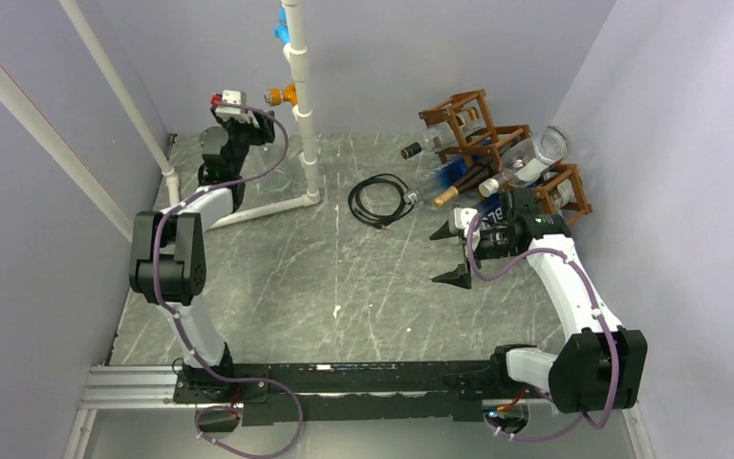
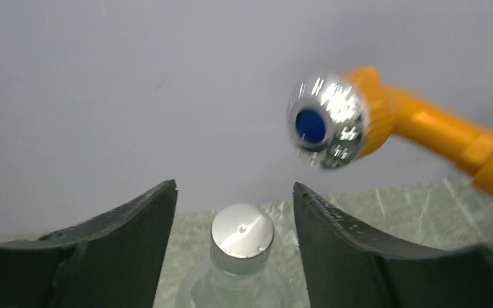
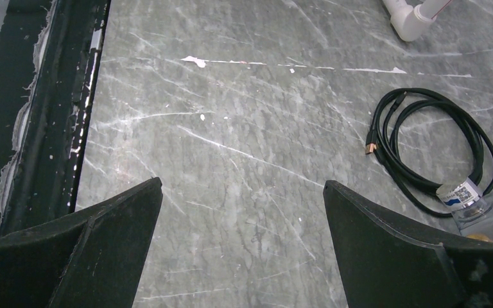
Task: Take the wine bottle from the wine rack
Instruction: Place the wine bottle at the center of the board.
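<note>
Black fingers (image 2: 135, 237) of the left gripper (image 2: 234, 187) fill the bottom of the left wrist view. They are parted, with a clear gap on each side of the silver cap of the wine bottle (image 2: 242, 239), whose neck rises between them untouched. An orange tap (image 2: 359, 122) with a chrome end juts in at upper right, close above the cap. Overhead, the left arm stretches to the upper left beside a white pipe frame (image 1: 301, 86). The wine rack (image 1: 490, 134) sits at upper right, well apart, with other bottles (image 1: 535, 158) lying in it. A coiled black cable (image 1: 380, 199) lies mid-desk (image 1: 277, 277). The right gripper (image 1: 440, 256) hovers just below the rack, spread wide and holding nothing.
</note>
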